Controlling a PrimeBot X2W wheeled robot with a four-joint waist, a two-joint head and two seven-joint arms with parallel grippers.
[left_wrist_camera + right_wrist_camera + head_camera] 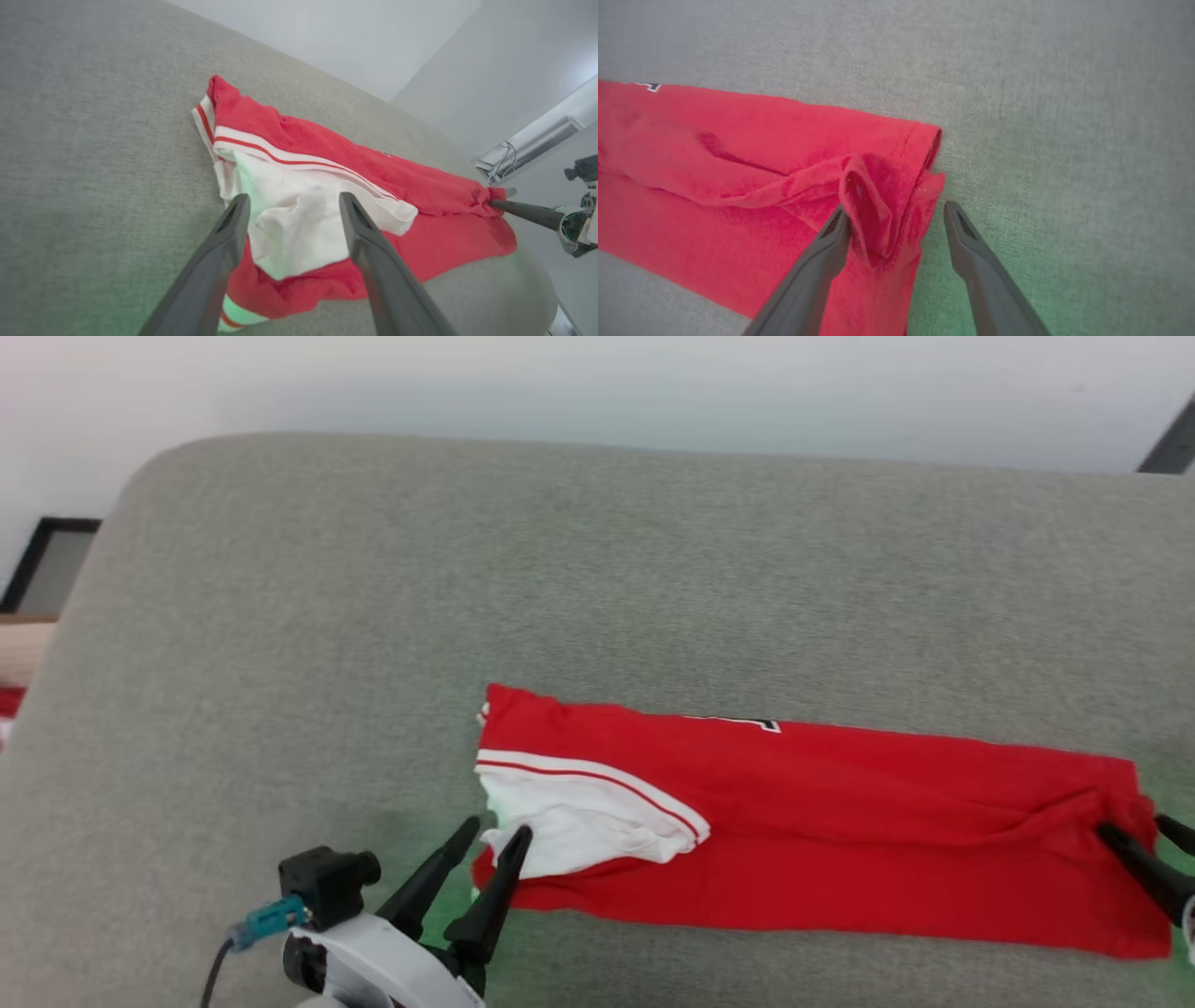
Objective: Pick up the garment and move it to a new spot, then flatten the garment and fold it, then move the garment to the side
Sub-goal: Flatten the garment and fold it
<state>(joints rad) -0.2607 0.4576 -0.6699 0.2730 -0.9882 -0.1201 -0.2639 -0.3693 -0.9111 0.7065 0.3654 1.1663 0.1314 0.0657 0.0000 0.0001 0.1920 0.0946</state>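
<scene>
I see jersey (840, 821) folded in long strip on grey cushion (280, 616) | L jaws wide apart over white sleeve (289, 233) at L end, no grip | R jaws apart at R end, one finger (817, 261) touching bunched cloth, no grip

Red garment (840, 821) on grey upholstered surface (373, 616)

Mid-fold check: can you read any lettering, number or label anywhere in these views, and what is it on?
No text can be read in full.
Black, white-outlined lettering at the far edge of the folded red jersey: only a sliver shows past the fold, too little to read.
</scene>
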